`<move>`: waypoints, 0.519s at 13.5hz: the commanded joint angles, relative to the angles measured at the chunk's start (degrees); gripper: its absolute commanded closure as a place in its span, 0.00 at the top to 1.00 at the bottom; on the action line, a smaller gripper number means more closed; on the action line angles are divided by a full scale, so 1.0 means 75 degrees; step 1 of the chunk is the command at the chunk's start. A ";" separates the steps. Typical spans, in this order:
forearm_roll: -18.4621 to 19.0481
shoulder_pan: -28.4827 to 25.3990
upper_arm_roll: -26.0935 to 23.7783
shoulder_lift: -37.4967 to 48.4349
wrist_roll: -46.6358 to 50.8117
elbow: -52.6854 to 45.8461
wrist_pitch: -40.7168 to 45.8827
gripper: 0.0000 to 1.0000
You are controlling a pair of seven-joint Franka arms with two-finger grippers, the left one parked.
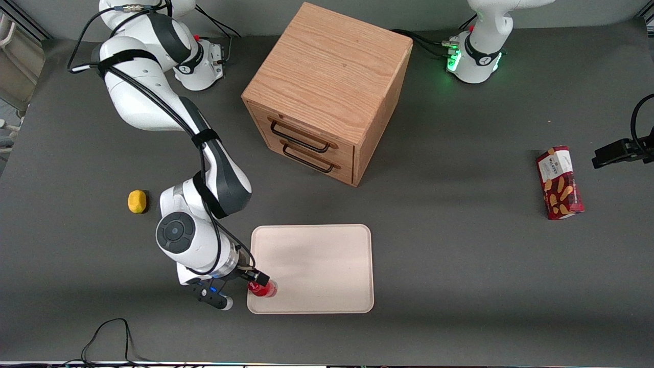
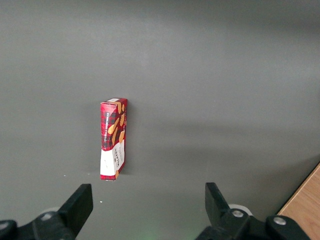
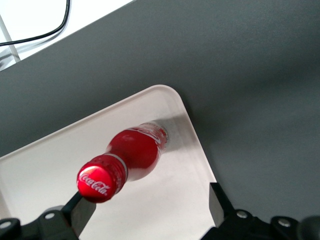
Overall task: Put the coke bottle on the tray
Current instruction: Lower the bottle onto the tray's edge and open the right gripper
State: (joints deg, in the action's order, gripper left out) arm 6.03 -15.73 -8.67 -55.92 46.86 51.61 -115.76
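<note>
The coke bottle (image 1: pixel 263 290) (image 3: pixel 134 150), small and glossy red with a red cap, stands on the cream-white tray (image 1: pixel 317 266) (image 3: pixel 45 165). It sits in the tray's corner nearest the front camera, toward the working arm's end. My right gripper (image 1: pixel 251 281) (image 3: pixel 149 210) hovers over that corner, open. The bottle's cap is close beside one finger (image 3: pixel 80 212), and a wide gap separates it from the other finger (image 3: pixel 218 204). Neither finger presses on the bottle.
A wooden drawer cabinet (image 1: pixel 327 92) stands farther from the front camera than the tray. A yellow lemon-like fruit (image 1: pixel 137 201) lies beside the working arm. A red snack box (image 1: pixel 560 182) (image 2: pixel 114 138) lies toward the parked arm's end. A black cable (image 1: pixel 110 332) loops at the table's front edge.
</note>
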 commanded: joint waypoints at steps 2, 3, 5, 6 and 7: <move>0.0203 -0.0210 0.0043 -0.0102 0.0665 -0.0284 0.0095 1.00; 0.0204 -0.0234 0.0043 -0.0079 0.0678 -0.0284 0.0106 1.00; 0.0238 -0.0362 0.0066 -0.0020 0.0830 -0.0296 0.0223 1.00; 0.0355 -0.0398 0.0078 0.0003 0.0900 -0.0296 0.0293 1.00; 0.0460 -0.0457 0.0078 0.0015 0.1063 -0.0307 0.0306 1.00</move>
State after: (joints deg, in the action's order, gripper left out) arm 7.15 -17.66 -8.68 -55.89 51.49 50.89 -115.29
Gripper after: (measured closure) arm 0.000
